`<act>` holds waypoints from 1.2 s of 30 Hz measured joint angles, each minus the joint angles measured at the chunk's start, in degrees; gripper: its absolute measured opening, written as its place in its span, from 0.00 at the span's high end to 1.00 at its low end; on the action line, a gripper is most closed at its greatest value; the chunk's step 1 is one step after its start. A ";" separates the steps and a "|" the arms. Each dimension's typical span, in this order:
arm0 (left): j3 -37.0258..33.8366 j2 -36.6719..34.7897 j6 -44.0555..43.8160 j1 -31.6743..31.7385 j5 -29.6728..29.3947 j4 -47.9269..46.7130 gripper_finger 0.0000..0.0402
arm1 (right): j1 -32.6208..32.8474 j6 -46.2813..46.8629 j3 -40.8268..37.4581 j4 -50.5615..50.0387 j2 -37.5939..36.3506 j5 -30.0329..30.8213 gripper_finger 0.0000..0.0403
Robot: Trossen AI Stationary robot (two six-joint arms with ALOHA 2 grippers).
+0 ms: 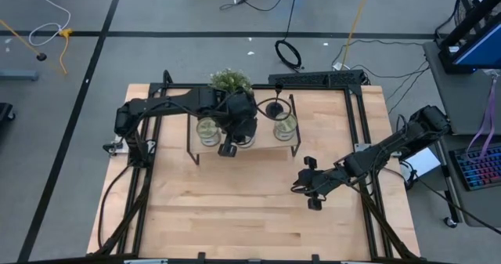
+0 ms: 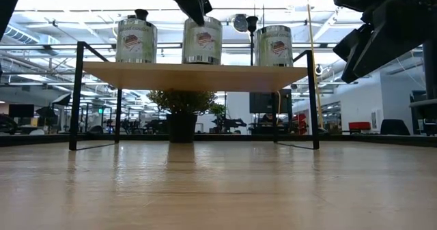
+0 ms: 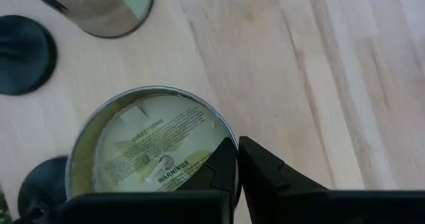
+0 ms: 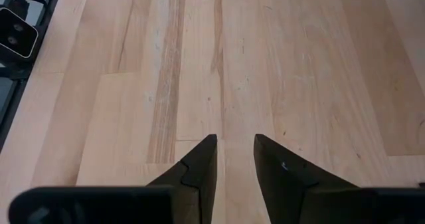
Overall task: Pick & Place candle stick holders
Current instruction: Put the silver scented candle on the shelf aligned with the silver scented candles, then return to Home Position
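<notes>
The worktop [image 1: 235, 209] lay under both arms, its pale planks bare beneath the right gripper [image 4: 234, 159], which hung over the near right part with its fingers spread a little apart and holding nothing. Away from that gripper, toward the far edge, stood a raised wooden shelf [image 2: 194, 75] on thin black legs, with a bushy green plant [image 1: 229, 80] just behind it. Three glass candle jars [image 2: 202, 41] stood in a row on the shelf. The left gripper [image 3: 237, 165] hovered over the middle jar, its fingers nearly closed with the jar's rim between them, one tip inside the jar and one outside. Beside that gripper, two black disc bases of candle stick holders [image 3: 23, 54] rested on the shelf, close by the jars. One of these holders stood on the shelf beside the jar nearest the right arm, well apart from the right gripper.
</notes>
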 joint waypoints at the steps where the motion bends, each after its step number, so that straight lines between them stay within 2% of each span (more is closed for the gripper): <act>1: 0.00 0.00 -0.35 0.01 -0.35 0.04 0.94 | 0.00 0.00 0.00 0.00 0.00 -0.02 0.77; 5: 0.07 0.00 -1.49 0.04 -2.98 0.08 0.93 | 0.00 0.00 0.00 -0.02 0.00 -0.02 0.77; 11: 0.07 -0.01 -2.18 -0.08 -3.02 0.06 0.91 | 0.00 0.00 0.00 -0.01 0.00 -0.02 0.77; 17: 0.11 -0.90 -4.27 -1.21 -3.08 0.11 0.84 | 0.00 0.00 0.00 0.00 0.00 -0.04 0.77; 22: 0.11 -2.48 -4.06 -2.93 -11.27 -0.16 0.80 | 0.00 0.00 0.00 0.00 0.00 -0.04 0.77; 27: 0.11 -7.28 -4.61 -5.13 -21.62 -0.09 0.83 | 0.00 0.00 0.00 0.61 0.00 -0.05 0.77; 32: 0.09 -15.10 -7.93 -8.07 -22.14 -0.22 0.89 | 0.00 -3.44 0.00 3.04 -0.20 -0.43 0.77; 36: 0.09 -20.97 -12.24 -11.18 -22.08 -1.02 0.94 | -0.02 -7.62 0.00 7.35 -3.78 -5.08 0.77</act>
